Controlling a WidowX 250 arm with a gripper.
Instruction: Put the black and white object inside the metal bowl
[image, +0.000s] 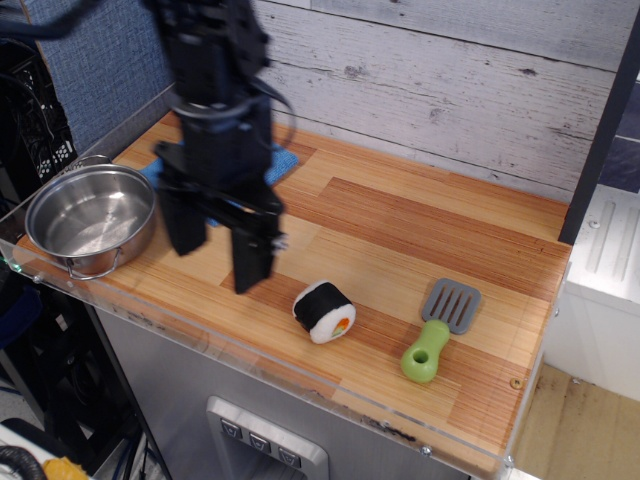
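1. The black and white object (323, 311) was a stubby plush roll: a black band wrapped round a white cylinder, and on its end face an orange patch with a touch of green.
2. It lay tipped on the wooden tabletop (420, 230), its short axis running from upper left to lower right, the coloured end pointing down and right toward the front edge and partly up at the camera.
3. The gripper (220, 245) hung over the table with its two dark fingers spread apart and pointing down, nothing between them; one fingertip (252, 280) sat lower in the frame than the other.
4. The roll sat just to the right of that lower finger and a little nearer the front edge, apart from it, not touched.
5. The metal bowl (90, 218) stood well out to the left in the frame at the table's corner, shiny and hollow, with a wire loop handle showing at its front and another at its back.
6. A blue cloth (280, 160) peeked out behind the gripper, mostly hidden by the arm; how far it spread I could not tell.
7. Beyond the roll, farther right of the gripper, lay a spatula (440, 328) with a grey slotted head and a green handle, the handle aimed at the front edge.
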